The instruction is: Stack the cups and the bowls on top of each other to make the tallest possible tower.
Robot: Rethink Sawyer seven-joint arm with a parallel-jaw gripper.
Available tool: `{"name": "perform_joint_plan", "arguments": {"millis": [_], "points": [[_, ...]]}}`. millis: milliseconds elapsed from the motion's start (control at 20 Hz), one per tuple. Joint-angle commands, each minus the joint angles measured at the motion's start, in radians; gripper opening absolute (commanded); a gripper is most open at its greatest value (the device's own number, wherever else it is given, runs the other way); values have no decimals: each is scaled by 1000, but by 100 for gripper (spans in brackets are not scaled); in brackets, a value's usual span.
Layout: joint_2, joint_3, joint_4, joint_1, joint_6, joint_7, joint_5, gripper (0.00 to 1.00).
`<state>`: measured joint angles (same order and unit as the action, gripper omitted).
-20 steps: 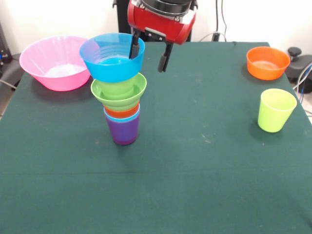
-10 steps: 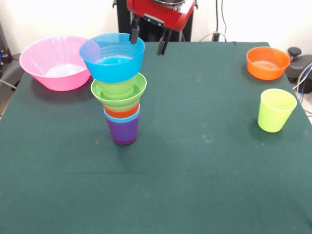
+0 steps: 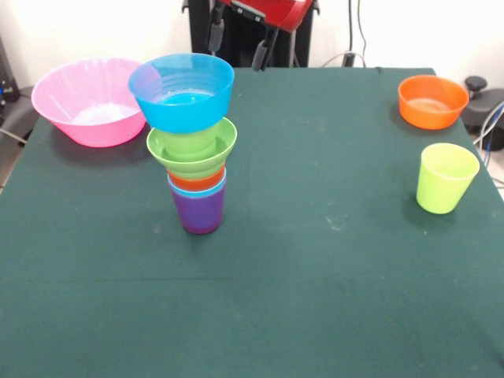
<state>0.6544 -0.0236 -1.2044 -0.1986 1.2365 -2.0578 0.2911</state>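
The tower [image 3: 193, 142] stands left of centre on the green table. From the bottom it holds a purple cup [image 3: 198, 213], a light blue cup rim, an orange cup rim [image 3: 195, 181], a ridged green bowl [image 3: 191, 150] and a blue bowl [image 3: 182, 91] on top. My gripper [image 3: 236, 41] is open and empty, high above the table's far edge, just behind and right of the blue bowl. A yellow-green cup [image 3: 446, 177] stands at the right. An orange bowl [image 3: 431, 101] sits at the far right. A large pink bowl [image 3: 89, 100] sits at the far left.
The table's far edge [image 3: 346, 69] runs just below the robot's pedestal. A dark object [image 3: 482, 102] stands off the table beyond the orange bowl.
My gripper has let go of the blue bowl's rim and risen straight up away from the tower. The blue bowl stays on top of the stack.
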Motion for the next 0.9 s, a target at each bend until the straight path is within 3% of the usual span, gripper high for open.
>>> {"name": "perform_joint_plan", "arguments": {"millis": [50, 900], "points": [[-84, -71, 112, 44, 164, 169, 103, 100], [-144, -45, 122, 132, 125, -88, 2, 100]]}}
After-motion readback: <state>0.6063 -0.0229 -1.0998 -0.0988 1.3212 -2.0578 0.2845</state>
